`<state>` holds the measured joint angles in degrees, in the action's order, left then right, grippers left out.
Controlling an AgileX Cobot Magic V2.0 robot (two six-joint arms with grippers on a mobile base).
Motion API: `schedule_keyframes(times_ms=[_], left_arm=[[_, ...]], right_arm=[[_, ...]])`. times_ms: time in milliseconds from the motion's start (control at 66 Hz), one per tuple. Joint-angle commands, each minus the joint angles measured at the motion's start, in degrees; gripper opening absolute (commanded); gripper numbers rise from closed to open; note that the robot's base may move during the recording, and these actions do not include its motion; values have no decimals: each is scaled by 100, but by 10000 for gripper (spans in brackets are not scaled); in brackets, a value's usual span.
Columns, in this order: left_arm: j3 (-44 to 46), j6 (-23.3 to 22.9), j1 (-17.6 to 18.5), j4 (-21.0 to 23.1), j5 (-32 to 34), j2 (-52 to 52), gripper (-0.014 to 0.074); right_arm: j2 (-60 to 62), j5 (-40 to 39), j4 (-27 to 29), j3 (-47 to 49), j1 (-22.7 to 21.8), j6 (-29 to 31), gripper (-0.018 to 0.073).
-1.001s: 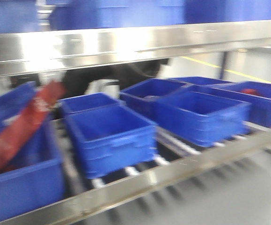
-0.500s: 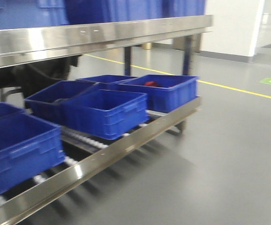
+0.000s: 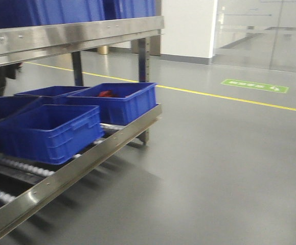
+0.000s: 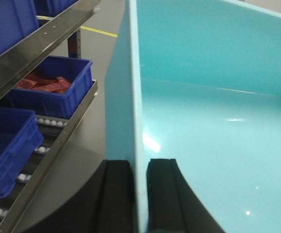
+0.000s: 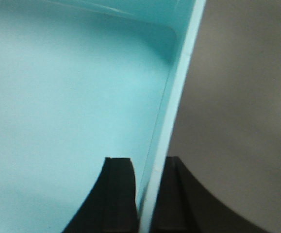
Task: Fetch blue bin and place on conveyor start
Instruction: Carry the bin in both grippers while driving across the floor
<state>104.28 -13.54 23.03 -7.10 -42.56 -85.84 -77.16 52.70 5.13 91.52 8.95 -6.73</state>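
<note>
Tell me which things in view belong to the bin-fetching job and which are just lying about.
Belongs to the job:
- blue bin, a pale cyan tub
- left claw, clamped on one wall of it
- right claw, clamped on another wall
(The conveyor start is not in view.)

Just lying about:
- dark blue crates
- red packets in one crate
- stainless-steel rack
- yellow floor line
- green floor sign

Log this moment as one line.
left pincer shut on bin wall | right pincer shut on bin wall | rack with blue crates at left
</note>
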Motion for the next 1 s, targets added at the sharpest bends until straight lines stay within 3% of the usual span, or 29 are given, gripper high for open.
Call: schedule_keyframes(times_ms=[0,985], left_arm=[[71,-35,29,140,487,91,-111],[71,-35,29,140,487,91,-111]], right_arm=[[57,-88,-93,47,-11,147,-153],[57,-88,-93,47,-11,147,-153]])
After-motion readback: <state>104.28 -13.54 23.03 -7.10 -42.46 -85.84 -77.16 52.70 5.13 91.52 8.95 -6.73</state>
